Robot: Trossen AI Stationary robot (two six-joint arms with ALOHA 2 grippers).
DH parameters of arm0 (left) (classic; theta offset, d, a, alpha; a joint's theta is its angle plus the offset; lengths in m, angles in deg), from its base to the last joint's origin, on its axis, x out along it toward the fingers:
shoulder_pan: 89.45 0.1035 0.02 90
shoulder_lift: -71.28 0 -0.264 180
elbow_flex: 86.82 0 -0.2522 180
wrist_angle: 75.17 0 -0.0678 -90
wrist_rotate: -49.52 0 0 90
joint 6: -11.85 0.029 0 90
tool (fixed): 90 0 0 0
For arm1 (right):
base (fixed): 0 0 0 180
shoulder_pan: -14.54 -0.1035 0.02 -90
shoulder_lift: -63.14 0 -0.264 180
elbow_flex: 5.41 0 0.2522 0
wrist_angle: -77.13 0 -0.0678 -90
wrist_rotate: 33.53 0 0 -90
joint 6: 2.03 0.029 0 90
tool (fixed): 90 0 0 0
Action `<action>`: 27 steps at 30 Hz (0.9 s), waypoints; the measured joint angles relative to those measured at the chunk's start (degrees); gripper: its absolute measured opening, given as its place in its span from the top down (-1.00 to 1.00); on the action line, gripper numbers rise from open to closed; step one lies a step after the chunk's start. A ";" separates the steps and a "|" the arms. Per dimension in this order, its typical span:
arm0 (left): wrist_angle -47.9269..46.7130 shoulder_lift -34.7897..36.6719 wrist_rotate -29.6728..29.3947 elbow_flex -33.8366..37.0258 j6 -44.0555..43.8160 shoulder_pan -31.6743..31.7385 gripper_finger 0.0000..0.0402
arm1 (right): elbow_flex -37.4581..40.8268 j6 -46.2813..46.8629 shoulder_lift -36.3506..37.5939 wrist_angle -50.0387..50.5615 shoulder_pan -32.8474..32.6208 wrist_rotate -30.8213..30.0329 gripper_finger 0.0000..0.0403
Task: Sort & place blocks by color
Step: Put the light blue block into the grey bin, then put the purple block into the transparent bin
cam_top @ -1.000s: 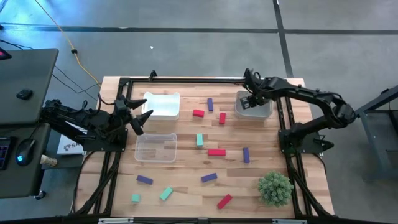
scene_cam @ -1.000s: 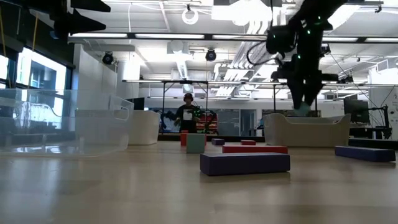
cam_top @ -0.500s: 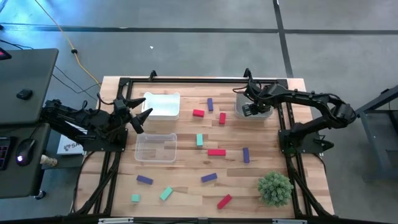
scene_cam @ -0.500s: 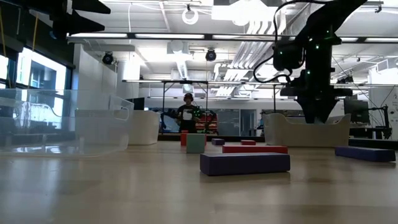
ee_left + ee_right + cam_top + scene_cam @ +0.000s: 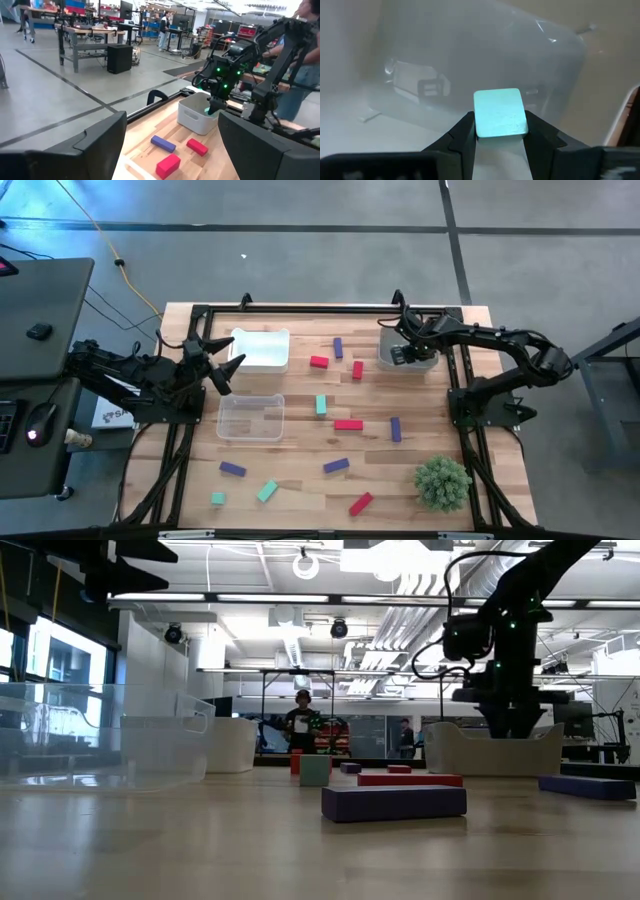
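Teal block (image 5: 500, 112): small cube, pinched between the two dark fingers of the right gripper (image 5: 500, 131), down inside the grey-white bin (image 5: 408, 352) at the table's far right.
Right gripper: closed on the teal block; arm reaching from the right edge over that bin, with green lights glowing on the wrist.
Left gripper (image 5: 224, 370): hanging at the table's left edge beside the white bin (image 5: 262, 348); fingers spread wide, holding nothing.
Clear bin (image 5: 251, 418): just nearer than the white bin, left of centre.
Red blocks: one (image 5: 319, 362) and another (image 5: 357, 370) near the grey-white bin, a bar (image 5: 348, 424) mid-table, one (image 5: 361, 502) at the near edge.
Purple blocks: one (image 5: 338, 348) far centre, one (image 5: 396, 429) right of the red bar, two (image 5: 336, 466) (image 5: 232, 469) nearer.
Other teal blocks: one (image 5: 321, 405) mid-table, two (image 5: 267, 491) (image 5: 217, 498) at the near left.
Green plant ball (image 5: 442, 482): near right corner.
Table (image 5: 300, 450): pale wood planks.
Writing: dark lettering on a white label beside the left arm, too blurred to read.
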 joint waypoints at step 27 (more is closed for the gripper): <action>-10.28 -2.98 2.18 -10.64 9.25 0.02 -0.52 | -5.75 0.62 0.04 0.58 -0.20 3.57 0.14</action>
